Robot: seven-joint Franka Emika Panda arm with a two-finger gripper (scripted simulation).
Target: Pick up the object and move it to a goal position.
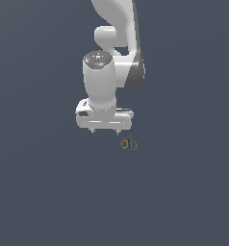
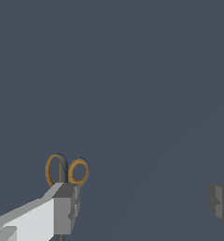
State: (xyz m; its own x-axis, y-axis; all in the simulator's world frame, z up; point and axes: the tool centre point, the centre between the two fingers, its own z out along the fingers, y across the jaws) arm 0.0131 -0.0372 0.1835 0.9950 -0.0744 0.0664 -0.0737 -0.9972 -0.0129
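Flat, even light in both views, on the dim side.

The slate-grey ground (image 1: 39,202) shows no cast shadows and no glare. The white arm (image 1: 111,57) is the brightest thing, shaded softly grey down its side at the exterior view's right, with a dull sheen on its round cap. Edges look crisp but jagged and blocky; the small object (image 1: 129,143) is coarse and pixelated. The wrist view's fingers (image 2: 62,207) are sharp, one face lit and one grey. No edge distortion or blur.
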